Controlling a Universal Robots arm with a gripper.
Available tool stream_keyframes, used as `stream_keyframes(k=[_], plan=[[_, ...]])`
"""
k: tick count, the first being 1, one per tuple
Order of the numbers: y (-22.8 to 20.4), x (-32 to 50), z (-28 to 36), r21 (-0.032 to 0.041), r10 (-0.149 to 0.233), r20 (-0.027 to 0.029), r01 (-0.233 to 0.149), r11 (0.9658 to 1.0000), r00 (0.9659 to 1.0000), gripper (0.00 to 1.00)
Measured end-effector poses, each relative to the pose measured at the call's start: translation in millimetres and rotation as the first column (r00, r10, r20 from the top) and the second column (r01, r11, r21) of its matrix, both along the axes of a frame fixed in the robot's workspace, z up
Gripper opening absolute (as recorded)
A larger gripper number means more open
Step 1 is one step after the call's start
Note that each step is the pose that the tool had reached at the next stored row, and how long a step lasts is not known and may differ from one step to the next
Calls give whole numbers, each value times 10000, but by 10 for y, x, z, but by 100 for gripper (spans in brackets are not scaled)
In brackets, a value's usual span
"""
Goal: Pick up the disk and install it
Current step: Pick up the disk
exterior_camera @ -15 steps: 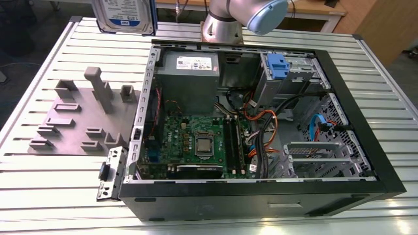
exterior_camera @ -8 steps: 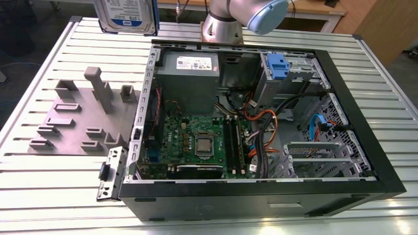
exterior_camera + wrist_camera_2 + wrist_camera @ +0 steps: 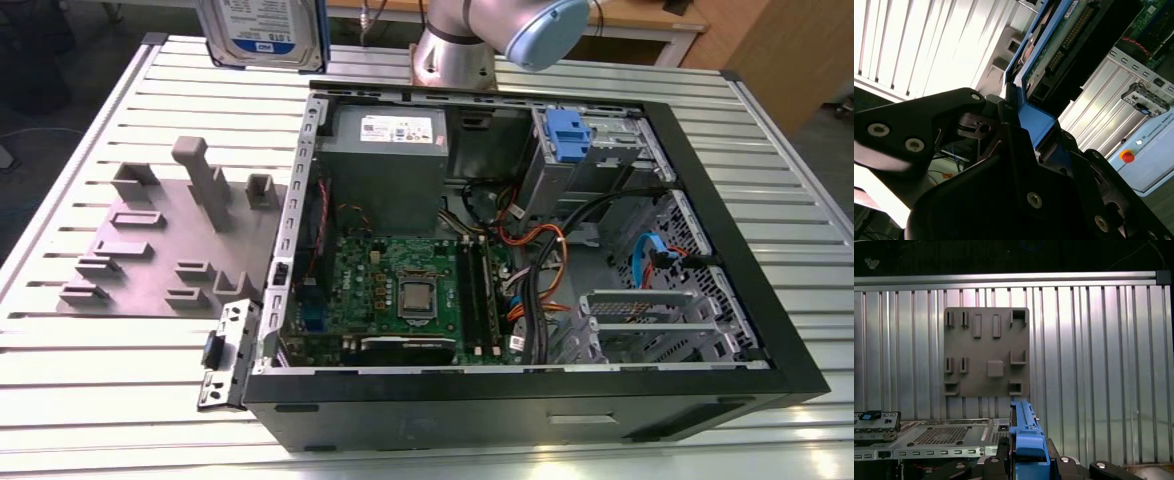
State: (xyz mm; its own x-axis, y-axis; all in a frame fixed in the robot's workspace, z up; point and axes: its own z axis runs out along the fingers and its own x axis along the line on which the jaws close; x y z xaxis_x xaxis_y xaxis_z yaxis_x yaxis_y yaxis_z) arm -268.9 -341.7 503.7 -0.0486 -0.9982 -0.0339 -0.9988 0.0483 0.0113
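Nearest in the exterior view, a slatted metal table (image 3: 120, 380) carries an open black case (image 3: 534, 400), lying on its side with its board (image 3: 400, 290) and cables exposed. A blue carrier (image 3: 567, 135) sits in a bay at the case's far corner. On the exterior view's left of the case, a grey holder (image 3: 160, 240) lies flat on the slats, its pegs and slots standing up. Farther back, the arm (image 3: 467, 45) rises from the table's far edge, with a wooden bench (image 3: 641, 20) behind it. The disk (image 3: 260, 30) hangs in the air above that far edge, on the exterior view's left of the arm, upright with its label toward the camera, well apart from the case's bays. In the second wrist view the gripper (image 3: 1034, 120) is closed on the disk (image 3: 1054, 50): the black fingers (image 3: 1004, 125) press against either side of its blue end tab, and the body runs out beyond them. A box with a red button (image 3: 1127, 156) stands in the room beyond. In the first wrist view the disk's (image 3: 1026, 435) blue edge stands over the table, with the holder (image 3: 986, 352) past it.
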Motion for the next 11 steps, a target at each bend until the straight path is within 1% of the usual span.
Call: stream_keyframes(k=[11], plan=[[0, 59, 0, 0, 0, 0, 0, 10000, 10000, 37]])
